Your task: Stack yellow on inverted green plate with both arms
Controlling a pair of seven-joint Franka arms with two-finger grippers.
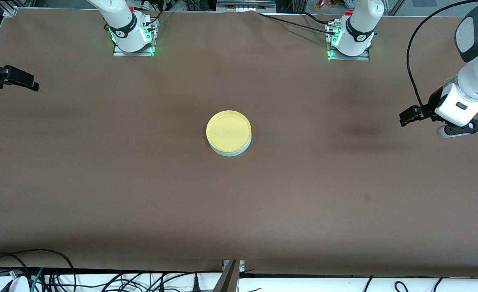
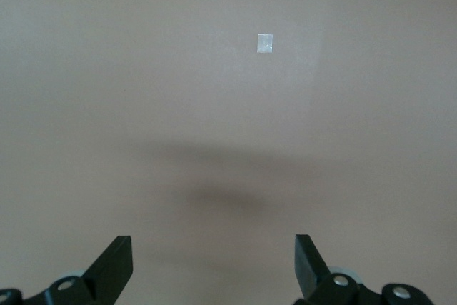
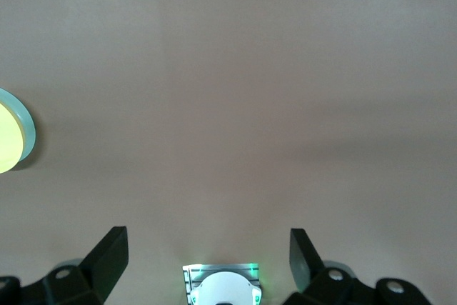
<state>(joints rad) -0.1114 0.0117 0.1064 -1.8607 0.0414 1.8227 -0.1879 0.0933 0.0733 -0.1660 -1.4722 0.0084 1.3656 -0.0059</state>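
The big brown table (image 1: 101, 182) is mostly bare, and the stack sits about at its middle: the yellow plate (image 1: 228, 130) is already resting rim-up on the green plate (image 1: 231, 152), which only peeks out as a pale crescent on the side nearer the front camera. So the stacking itself looks done, and the step in hand seems to be just parking both arms. To do that well, they'd want to stay high and wide of the centre so nothing bumps the stack, since the yellow one sits slightly off-centre on the green.

Left gripper (image 1: 405, 116) hangs over the table's left-arm end, well apart from the plates, fingers spread wide with nothing between them; its wrist view shows only bare table and a small pale tape patch (image 2: 265, 43). Right gripper (image 3: 207, 262) is likewise released and empty over the right-arm end, with the plates just clipping the edge of its wrist view.
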